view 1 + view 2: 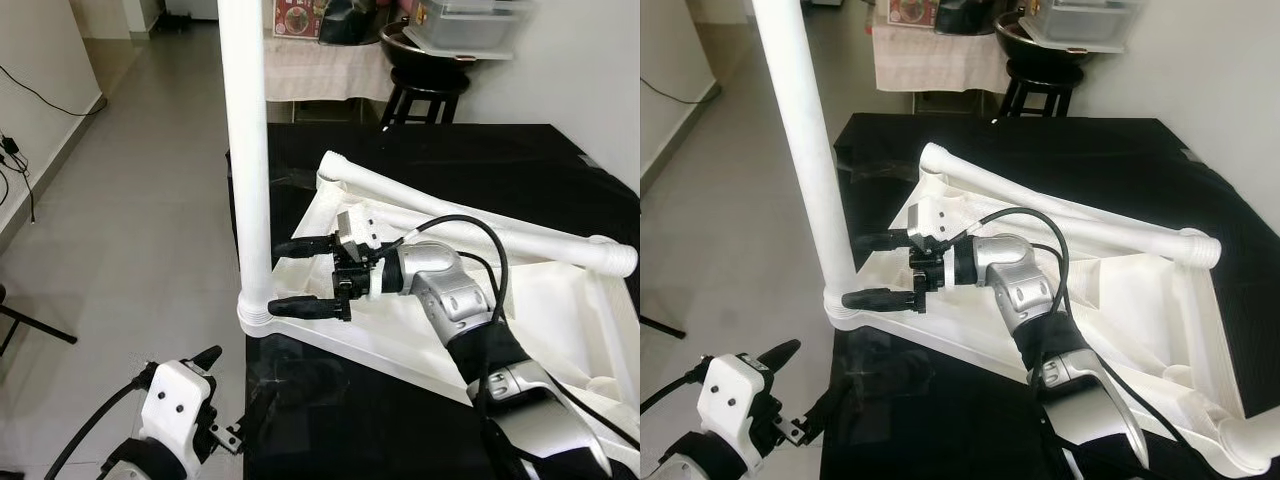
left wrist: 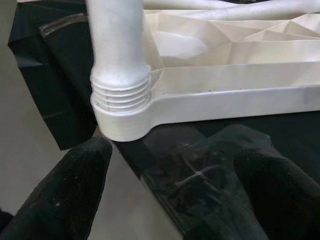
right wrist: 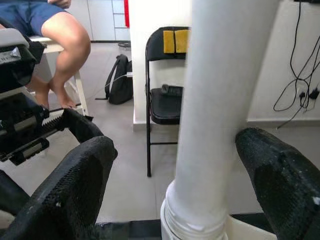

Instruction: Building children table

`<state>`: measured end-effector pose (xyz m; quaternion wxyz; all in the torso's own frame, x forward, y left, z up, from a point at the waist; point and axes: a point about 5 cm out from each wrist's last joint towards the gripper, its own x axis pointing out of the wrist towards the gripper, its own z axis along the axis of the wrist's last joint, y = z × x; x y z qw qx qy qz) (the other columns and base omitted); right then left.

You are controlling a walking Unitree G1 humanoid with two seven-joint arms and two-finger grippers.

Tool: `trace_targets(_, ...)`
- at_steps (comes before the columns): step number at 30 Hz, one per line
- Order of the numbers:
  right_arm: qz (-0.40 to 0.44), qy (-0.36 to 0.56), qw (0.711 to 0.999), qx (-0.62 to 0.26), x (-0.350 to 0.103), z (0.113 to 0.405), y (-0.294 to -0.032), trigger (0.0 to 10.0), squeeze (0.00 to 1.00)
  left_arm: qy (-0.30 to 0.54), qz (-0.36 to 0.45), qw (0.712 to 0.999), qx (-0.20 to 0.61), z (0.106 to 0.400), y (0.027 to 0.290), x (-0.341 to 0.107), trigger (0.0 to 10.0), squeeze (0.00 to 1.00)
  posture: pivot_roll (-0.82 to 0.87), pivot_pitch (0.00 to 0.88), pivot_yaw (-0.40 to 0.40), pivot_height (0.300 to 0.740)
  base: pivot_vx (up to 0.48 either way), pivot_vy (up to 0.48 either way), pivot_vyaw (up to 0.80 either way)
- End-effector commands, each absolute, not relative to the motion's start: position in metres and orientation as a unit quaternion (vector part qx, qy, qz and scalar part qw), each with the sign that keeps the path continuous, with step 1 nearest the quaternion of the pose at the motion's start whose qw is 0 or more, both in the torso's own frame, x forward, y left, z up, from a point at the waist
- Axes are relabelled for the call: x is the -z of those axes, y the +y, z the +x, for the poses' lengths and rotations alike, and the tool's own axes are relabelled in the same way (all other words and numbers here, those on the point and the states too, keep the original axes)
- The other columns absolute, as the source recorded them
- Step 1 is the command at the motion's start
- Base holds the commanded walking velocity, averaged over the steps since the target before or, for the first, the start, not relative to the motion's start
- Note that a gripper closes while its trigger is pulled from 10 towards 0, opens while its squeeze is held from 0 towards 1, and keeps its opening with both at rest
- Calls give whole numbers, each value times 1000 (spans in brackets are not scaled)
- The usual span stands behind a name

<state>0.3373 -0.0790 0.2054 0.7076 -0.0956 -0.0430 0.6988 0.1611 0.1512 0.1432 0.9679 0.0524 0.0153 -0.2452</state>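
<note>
Low beside the table corner, my left gripper [image 1: 215, 400] hangs spread and empty. Nearer the upright white leg [image 1: 246, 150], my right gripper [image 1: 300, 275] gapes level just beside it; the leg's base looks screwed into the upturned tabletop [image 1: 340, 335] corner, though maybe not fully.

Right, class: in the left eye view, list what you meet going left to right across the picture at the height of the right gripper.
Grey floor → upright white table leg → right gripper → silver right arm → lying white leg.
</note>
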Motion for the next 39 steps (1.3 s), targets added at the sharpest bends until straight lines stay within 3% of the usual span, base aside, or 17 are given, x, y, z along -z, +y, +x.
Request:
trace_targets(1, -108, -44, 704, -700, -208, 337, -78, 10000, 0, 10, 52, 967, 248, 159, 150, -146, 10000, 0, 5, 124, -106, 740, 0, 0, 0)
trace_targets(5, -108, -48, 716, -688, -209, 340, -74, 10000, 0, 11, 52, 967, 251, 159, 149, -144, 10000, 0, 0, 119, -109, 740, 0, 0, 0)
trace_targets(6, -95, -59, 728, -676, -208, 339, -62, 10000, 0, 12, 53, 966, 254, 159, 147, -143, 10000, 0, 6, 116, -108, 740, 0, 0, 0)
trace_targets(14, -65, -73, 734, -672, -208, 335, -44, 10000, 0, 12, 53, 965, 257, 158, 145, -142, 10000, 0, 8, 114, -110, 740, 0, 0, 0)
trace_targets(18, -49, -80, 759, -645, -207, 338, -34, 9843, 0, 14, 52, 965, 258, 157, 143, -141, 10000, 0, 4, 111, -111, 740, 0, 0, 0)
trace_targets(22, -44, -80, 762, -641, -207, 338, -33, 9843, 0, 14, 52, 964, 259, 157, 143, -141, 10000, 0, 4, 111, -111, 740, 0, 0, 0)
trace_targets(23, -40, -79, 763, -640, -206, 339, -33, 431, 0, 14, 51, 964, 260, 157, 142, -141, 10000, 0, -1, 115, -114, 740, 0, 0, 0)
trace_targets(25, -38, -78, 764, -639, -206, 339, -36, 0, 0, 14, 52, 964, 261, 157, 141, -141, 10000, 0, -7, 116, -119, 740, 0, 0, 0)
trace_targets(39, -48, -65, 797, -599, -202, 337, -60, 0, 0, 13, 50, 964, 260, 158, 141, -141, 10000, 0, -53, 130, -126, 740, 0, 0, 0)
